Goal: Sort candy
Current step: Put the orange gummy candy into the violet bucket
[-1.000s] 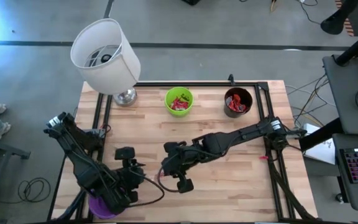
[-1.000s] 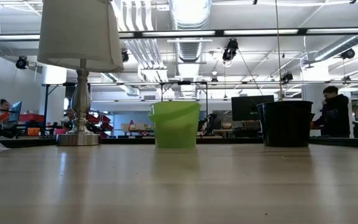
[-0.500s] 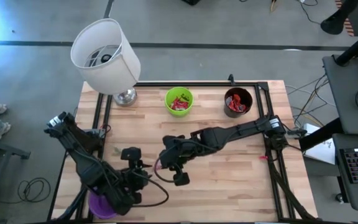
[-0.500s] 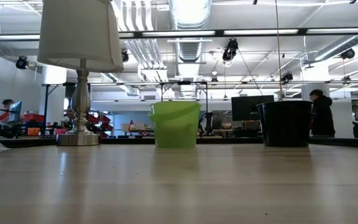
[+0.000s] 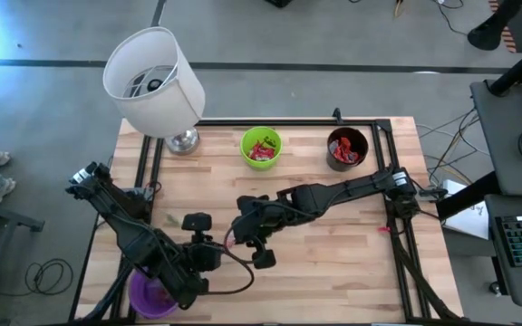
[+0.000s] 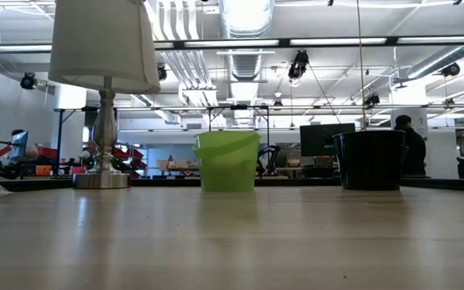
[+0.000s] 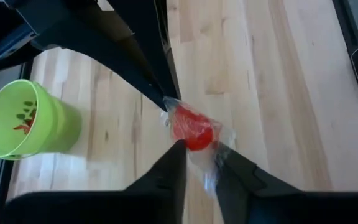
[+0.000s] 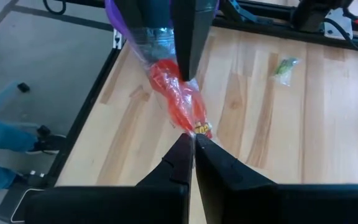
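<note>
One candy (image 7: 193,130), a red sweet in a clear wrapper, hangs in the air between my two grippers over the table's near middle; in the high view it is a red speck (image 5: 228,243). My left gripper (image 7: 199,149) is still closing on one end, my right gripper (image 8: 191,142) is shut on the other. They face each other (image 5: 219,248) (image 5: 236,237). A small green candy (image 8: 284,65) lies flat on the table left of them (image 5: 169,218). The green cup (image 5: 261,147) and the black cup (image 5: 347,149) hold red candies. My left gripper has the candy between its two fingers, not yet closed, at the wrapper end just beside the red sweet (image 7: 201,144), slanting steeply down from the table's left. The candy is lifted clear of the table. My right gripper pinches the opposite wrapper end (image 8: 198,129) between its fingertips, slanting down from the table's right. The wrapper stretches from there to the left fingers (image 8: 188,50).
A purple cup (image 5: 150,295) stands at the near left corner under the left arm. A lamp (image 5: 155,80) stands at the far left corner. Black rails (image 5: 397,217) frame the table. A person (image 6: 409,145) stands in the room behind the black cup (image 6: 369,159).
My left gripper has moved toward the table's right, and my right gripper toward the far edge and slightly left, so the two now meet at the candy. In the room behind, a person has walked left behind the black cup.
</note>
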`<state>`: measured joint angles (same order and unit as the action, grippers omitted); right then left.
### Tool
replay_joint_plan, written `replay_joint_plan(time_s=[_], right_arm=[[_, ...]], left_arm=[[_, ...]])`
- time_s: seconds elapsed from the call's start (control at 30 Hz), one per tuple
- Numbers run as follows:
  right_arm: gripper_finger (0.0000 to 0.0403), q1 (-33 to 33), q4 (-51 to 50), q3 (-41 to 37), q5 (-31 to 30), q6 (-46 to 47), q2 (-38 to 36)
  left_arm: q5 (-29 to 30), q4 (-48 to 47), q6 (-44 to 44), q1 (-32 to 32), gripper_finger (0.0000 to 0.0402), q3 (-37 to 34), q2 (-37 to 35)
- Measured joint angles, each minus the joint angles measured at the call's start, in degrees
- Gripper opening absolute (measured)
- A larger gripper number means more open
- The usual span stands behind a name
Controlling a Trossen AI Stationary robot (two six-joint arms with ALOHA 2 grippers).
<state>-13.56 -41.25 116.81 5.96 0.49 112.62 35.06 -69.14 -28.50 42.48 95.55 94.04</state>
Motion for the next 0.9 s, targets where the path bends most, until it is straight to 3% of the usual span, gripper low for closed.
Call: replay_joint_plan(time_s=[0.17,0.5,0.73,0.9], right_arm=[[0.0008,-0.02,-0.02,0.0,0.02,-0.02,0.0],[0.0016,0.0,0.0,-0.04,-0.02,4.04,0.0],[0.0066,0.0,0.02,-0.04,-0.02,5.51,0.0],[0.0114,0.0,-0.04,-0.04,-0.04,5.74,0.0]], left_arm=[[-0.03,0.15,-0.05,-0.02,0.0006,0.0,-0.11],[-0.12,0.15,-0.47,0.0,0.0001,0.0,-0.11],[-0.33,0.18,-0.78,-0.07,0.0,0.42,-0.11],[-4.18,0.14,-1.01,-0.32,0.0,1.46,-0.15]])
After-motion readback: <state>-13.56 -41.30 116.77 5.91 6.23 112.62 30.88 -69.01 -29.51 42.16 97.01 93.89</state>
